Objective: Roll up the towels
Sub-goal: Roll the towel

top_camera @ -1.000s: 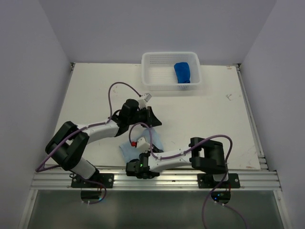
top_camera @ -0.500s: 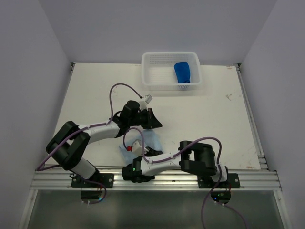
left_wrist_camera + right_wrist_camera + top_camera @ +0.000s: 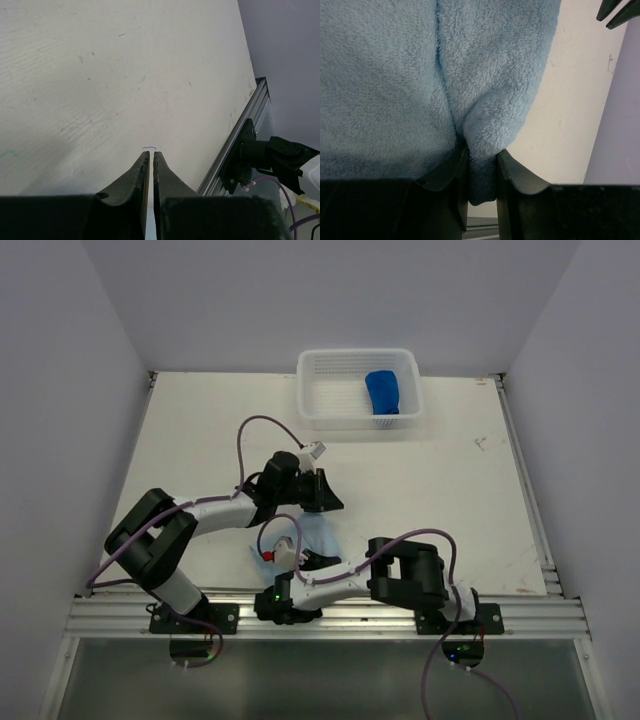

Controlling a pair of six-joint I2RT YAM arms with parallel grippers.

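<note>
The pale sky-blue towel (image 3: 395,75) fills the right wrist view, and my right gripper (image 3: 481,155) is shut on a bunched fold of it. From above, that towel (image 3: 320,535) lies near the table's front edge, partly hidden under both arms, with my right gripper (image 3: 305,558) at its near side. My left gripper (image 3: 325,497) hovers just beyond the towel's far edge. Its fingers (image 3: 140,170) are shut to a thin slit with nothing seen between them, over bare table. The dark royal blue towel (image 3: 384,392) lies in the basket.
The white perforated basket (image 3: 330,390) stands at the back of the table, centre. An aluminium rail (image 3: 350,615) runs along the near edge, carrying both arm bases. Purple cables loop over the arms. White walls enclose the table left, right and behind.
The right arm has folded further left, its elbow and wrist shifting left along the front edge with the towel still gripped. The left gripper has edged slightly right.
</note>
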